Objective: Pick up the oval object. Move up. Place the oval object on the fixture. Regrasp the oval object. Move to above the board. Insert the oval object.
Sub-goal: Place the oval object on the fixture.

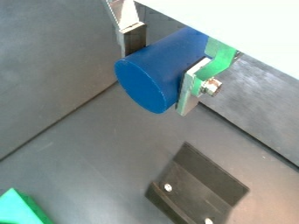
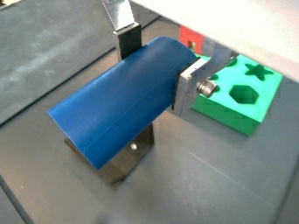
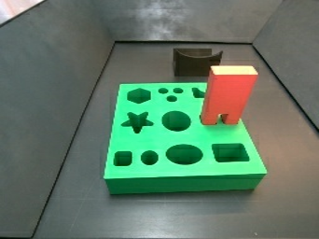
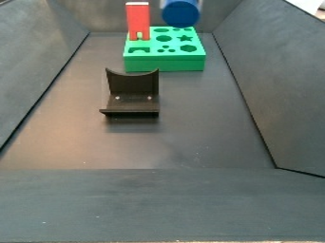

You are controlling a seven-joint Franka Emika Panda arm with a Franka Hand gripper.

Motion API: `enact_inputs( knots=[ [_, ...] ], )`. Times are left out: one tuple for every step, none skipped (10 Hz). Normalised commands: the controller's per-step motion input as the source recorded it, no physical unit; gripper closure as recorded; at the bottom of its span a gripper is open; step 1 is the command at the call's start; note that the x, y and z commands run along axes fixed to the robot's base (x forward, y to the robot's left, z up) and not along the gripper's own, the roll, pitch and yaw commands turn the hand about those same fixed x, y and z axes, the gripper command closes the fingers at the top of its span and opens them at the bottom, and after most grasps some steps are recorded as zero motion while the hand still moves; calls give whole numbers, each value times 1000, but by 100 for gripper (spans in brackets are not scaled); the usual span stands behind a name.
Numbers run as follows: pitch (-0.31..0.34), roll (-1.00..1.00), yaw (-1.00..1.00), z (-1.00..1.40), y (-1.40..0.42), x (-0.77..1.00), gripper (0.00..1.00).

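Observation:
My gripper [image 1: 163,66] is shut on the oval object [image 1: 152,80], a smooth dark-blue peg clamped across its sides between the silver fingers. It lies level and well above the floor. Both wrist views show this grip; the gripper [image 2: 158,66] holds the peg [image 2: 117,109] above the dark fixture [image 2: 122,164]. The fixture [image 1: 198,188] stands on the floor below. A side view shows the peg [image 4: 181,11] high up at the frame's edge, the fixture [image 4: 129,95] and the green board [image 4: 165,49]. The board [image 3: 181,135] lies beyond the fixture [image 3: 193,61].
A red rectangular block [image 3: 228,93] stands upright on the board's right side, also seen in a side view [image 4: 137,17] and a wrist view [image 2: 190,39]. Dark sloping walls enclose the grey floor [image 4: 165,142].

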Motion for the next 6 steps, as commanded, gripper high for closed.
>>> enact_inputs(
  knots=[
    [124,64,67,107,-137,1000,100],
    [138,60,54,87,-114,1000,100],
    [141,54,46,62,-86,1000,100],
    [143,50,46,49,-67,1000,100],
    [152,44,48,39,-45,888,100],
    [149,40,48,29,-38,826,100]
  ],
)
